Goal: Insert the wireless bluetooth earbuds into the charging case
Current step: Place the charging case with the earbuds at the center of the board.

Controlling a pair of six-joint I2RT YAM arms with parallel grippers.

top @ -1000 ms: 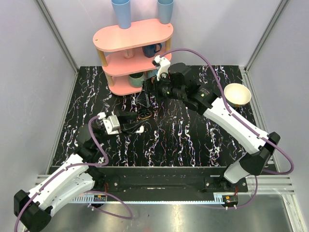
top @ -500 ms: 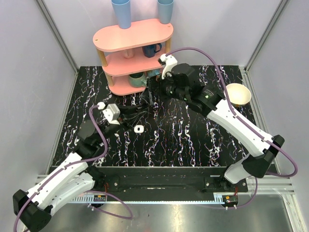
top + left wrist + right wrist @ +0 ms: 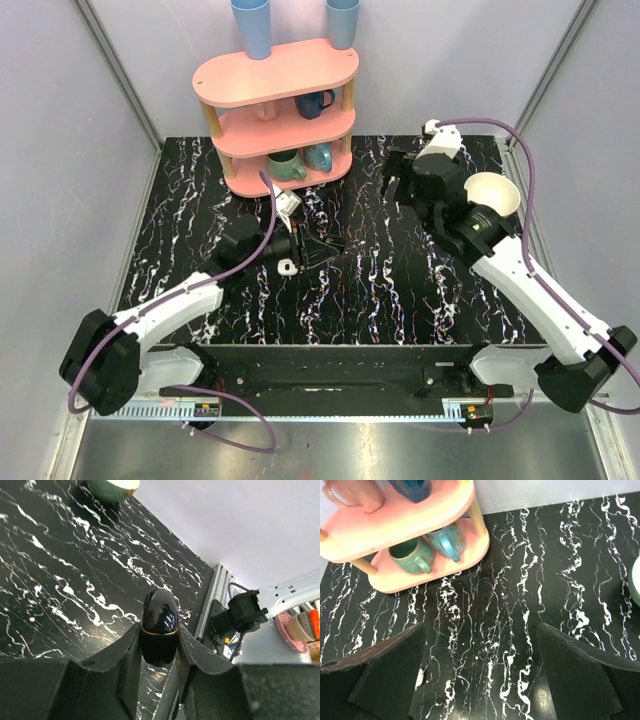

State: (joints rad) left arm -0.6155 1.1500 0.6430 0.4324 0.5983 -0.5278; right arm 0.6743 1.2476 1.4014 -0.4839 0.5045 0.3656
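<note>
The charging case [image 3: 160, 625] is glossy black with a thin gold seam, and its lid looks closed. My left gripper [image 3: 159, 645] is shut on it, a finger on each side, above the table. From above, that gripper [image 3: 325, 247] is near the table's middle. One small white object [image 3: 287, 267] lies on the black marble table just to its left. The same object [image 3: 421, 676] peeks out beside my right gripper's left finger. My right gripper [image 3: 400, 180] hangs open and empty over the back right of the table, well away from the case.
A pink three-tier shelf [image 3: 275, 85] stands at the back left, with a green mug [image 3: 410, 555] and a blue mug [image 3: 447, 540] on its lowest tier. A cream bowl [image 3: 492, 195] sits at the right edge. Grey walls close in the table.
My left arm has swung right toward the table's middle. My right arm has pulled back from near the shelf to the back right. The white object has stayed put.
</note>
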